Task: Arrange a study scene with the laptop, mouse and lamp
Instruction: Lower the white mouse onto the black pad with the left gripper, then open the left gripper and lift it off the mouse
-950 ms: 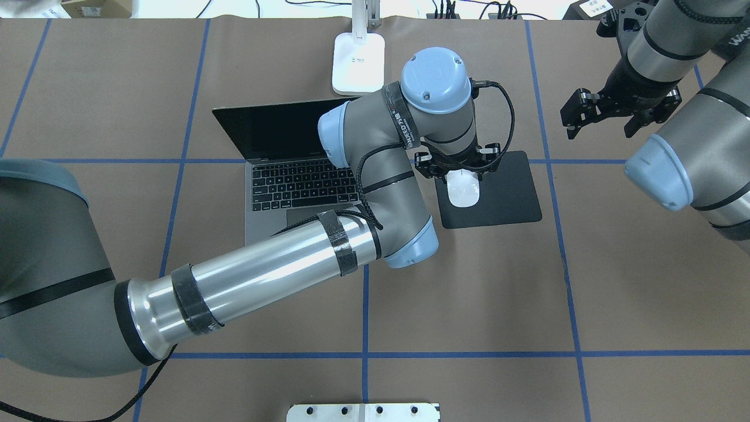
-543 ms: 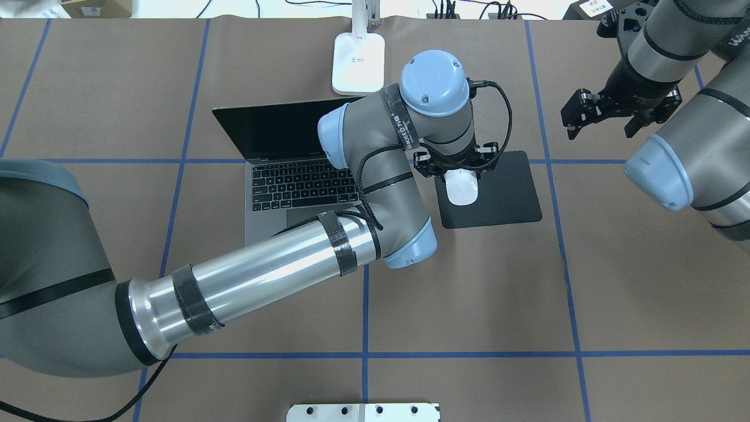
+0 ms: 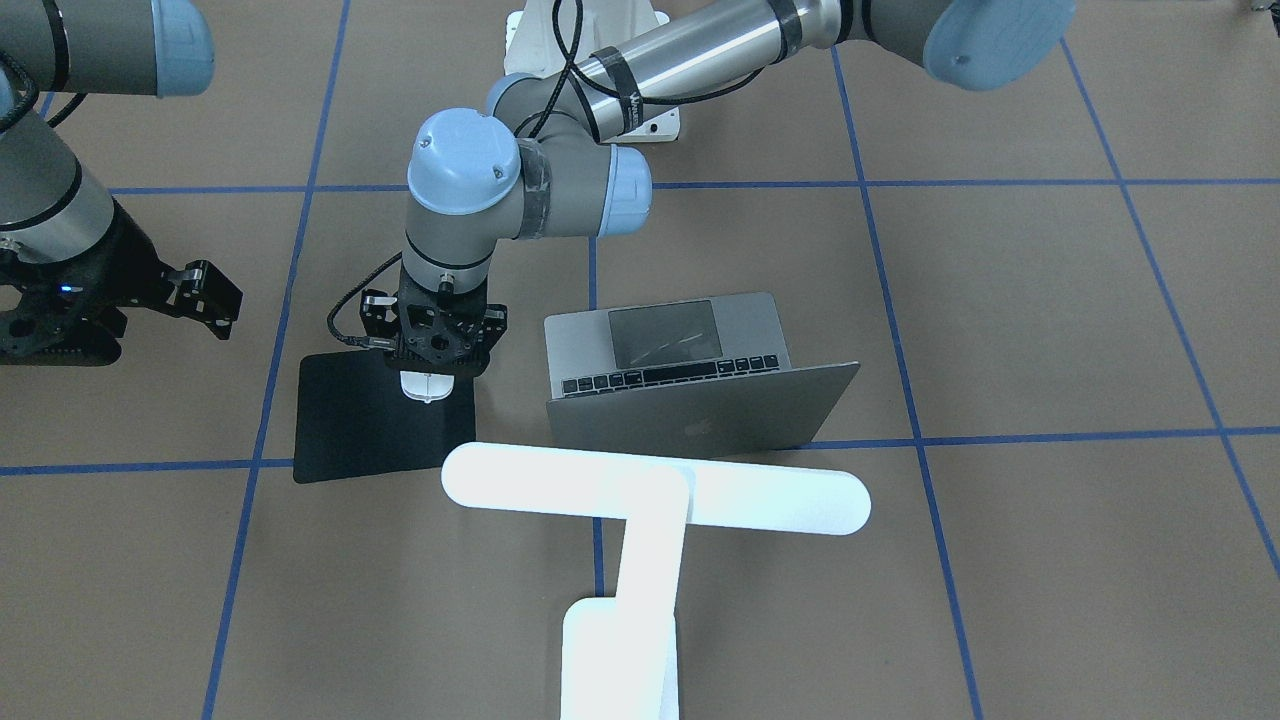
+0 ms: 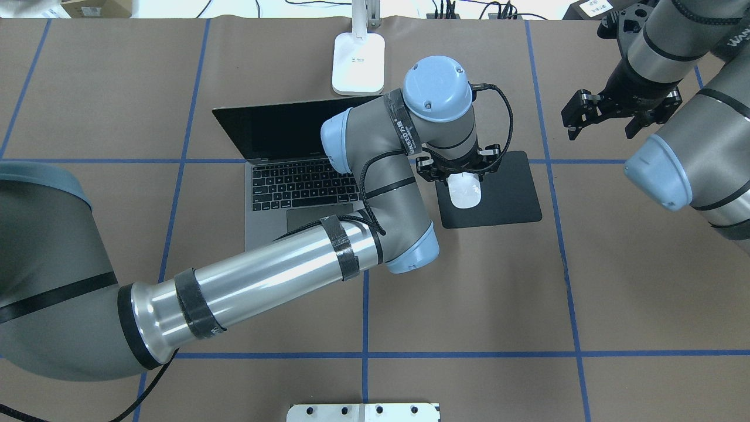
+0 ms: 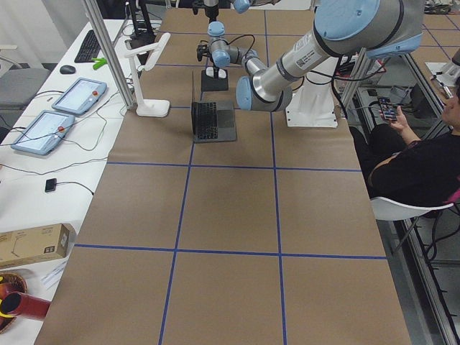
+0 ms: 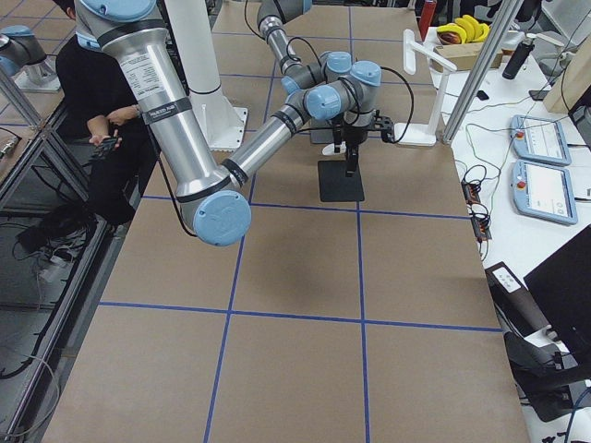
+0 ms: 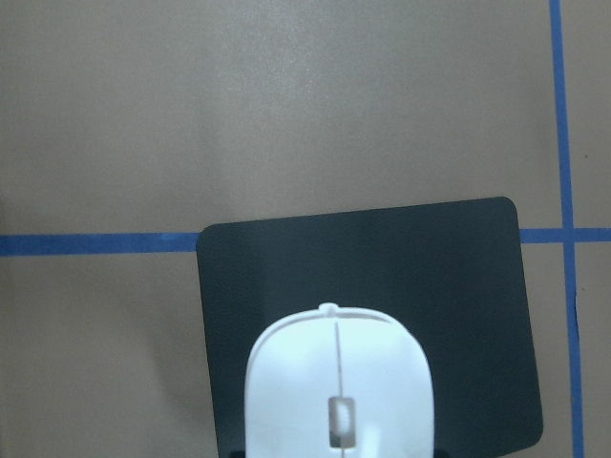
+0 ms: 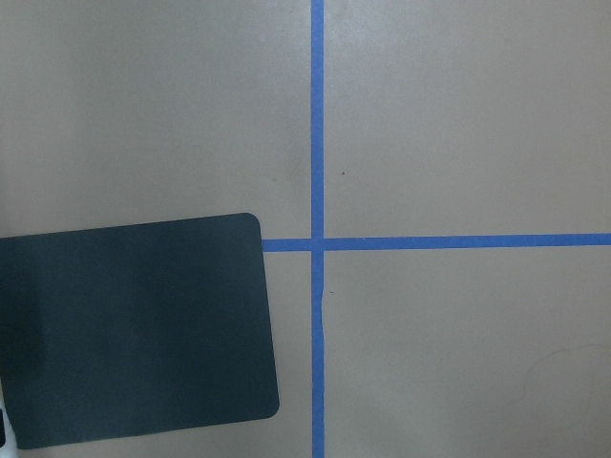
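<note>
Placing step: left pincer [image 4: 461,173] gripped the mouse [image 4: 464,193] just over the mat [image 4: 510,193], right pincer [image 4: 602,126] hung unclenched. Next imo: lower gently, release.

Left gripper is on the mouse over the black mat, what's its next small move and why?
Probably ease the mouse down and open the left gripper. The mouse is over the black mat beside the open laptop, so placement looks right; whether it touches the mat yet is unclear.
</note>
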`<state>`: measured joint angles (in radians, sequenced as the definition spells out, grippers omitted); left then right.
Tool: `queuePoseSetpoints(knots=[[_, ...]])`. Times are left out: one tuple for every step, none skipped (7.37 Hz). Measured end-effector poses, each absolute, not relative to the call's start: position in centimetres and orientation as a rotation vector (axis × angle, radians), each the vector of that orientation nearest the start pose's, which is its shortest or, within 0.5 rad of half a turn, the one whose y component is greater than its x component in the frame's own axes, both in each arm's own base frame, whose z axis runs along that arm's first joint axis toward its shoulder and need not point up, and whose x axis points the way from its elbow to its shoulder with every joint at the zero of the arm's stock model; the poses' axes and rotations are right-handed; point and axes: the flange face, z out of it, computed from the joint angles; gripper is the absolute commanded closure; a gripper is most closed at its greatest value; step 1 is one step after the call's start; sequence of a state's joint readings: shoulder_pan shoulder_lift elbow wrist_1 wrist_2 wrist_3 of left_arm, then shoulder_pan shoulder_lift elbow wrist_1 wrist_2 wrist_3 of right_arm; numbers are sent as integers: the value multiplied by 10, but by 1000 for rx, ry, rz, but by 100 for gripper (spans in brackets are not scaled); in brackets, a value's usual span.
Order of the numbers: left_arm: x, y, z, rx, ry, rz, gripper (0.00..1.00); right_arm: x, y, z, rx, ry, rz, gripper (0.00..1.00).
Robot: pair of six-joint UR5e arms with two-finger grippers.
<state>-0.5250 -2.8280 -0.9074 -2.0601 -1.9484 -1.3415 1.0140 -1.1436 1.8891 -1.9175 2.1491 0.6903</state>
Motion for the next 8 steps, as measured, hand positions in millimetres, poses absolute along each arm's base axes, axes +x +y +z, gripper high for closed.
queuePoseSetpoints(knots=[[698, -510, 30, 86, 1117, -69, 36, -244, -541, 321, -19, -689, 13, 0], [700, -508, 31, 89, 1117, -73, 36, -244, -541, 322, -19, -689, 13, 0], [701, -507, 31, 91, 1118, -75, 35, -244, -541, 322, -20, -688, 13, 0], [701, -508, 30, 94, 1118, -76, 35, -244, -541, 323, -20, -688, 13, 0], [701, -508, 29, 102, 1117, -82, 35, -244, -541, 323, -21, -688, 14, 0], [700, -509, 28, 108, 1118, -91, 34, -244, -541, 323, -21, -688, 14, 0], [700, -509, 25, 110, 1120, -99, 29, -244, -541, 323, -20, -688, 13, 0], [700, -509, 23, 111, 1122, -103, 27, -244, -541, 323, -20, -688, 13, 0]])
